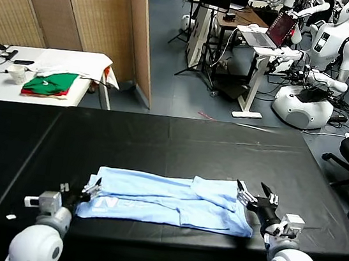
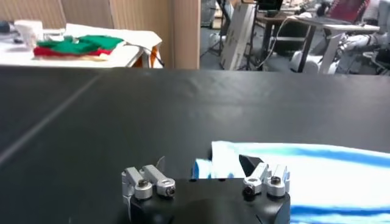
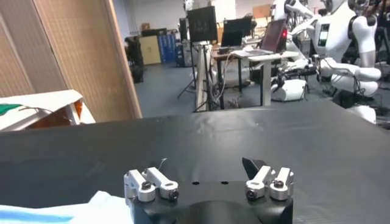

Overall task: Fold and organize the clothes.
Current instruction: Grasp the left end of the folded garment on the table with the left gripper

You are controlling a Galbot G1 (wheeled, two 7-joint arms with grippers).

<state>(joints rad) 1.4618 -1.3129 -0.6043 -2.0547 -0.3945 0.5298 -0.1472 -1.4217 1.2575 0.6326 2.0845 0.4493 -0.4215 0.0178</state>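
The pale sky-blue T-shirt [image 1: 168, 200] lies flat on the black tabletop [image 1: 173, 143], near the robot's edge; it is folded into a long band whose long axis runs left to right across the robot's front, one end toward each arm. White lettering shows on its left end (the letters only partly readable), and a folded flap lies on top toward the right end.

The left claw [image 1: 90, 191] sits low at the shirt's left end with its jaws spread apart and nothing between them; in the left wrist view [image 2: 204, 170] the blue cloth lies just ahead of the fingers, and I cannot tell whether they touch it. The right claw [image 1: 257, 196] stands at the shirt's right end, jaws likewise wide and empty; its wrist view [image 3: 207, 173] shows only a corner of the cloth beside one finger.

On a white table [image 1: 74, 59] well behind, to the left, green and red folded garments [image 1: 50, 84] are stacked beside a cup [image 1: 16, 74].
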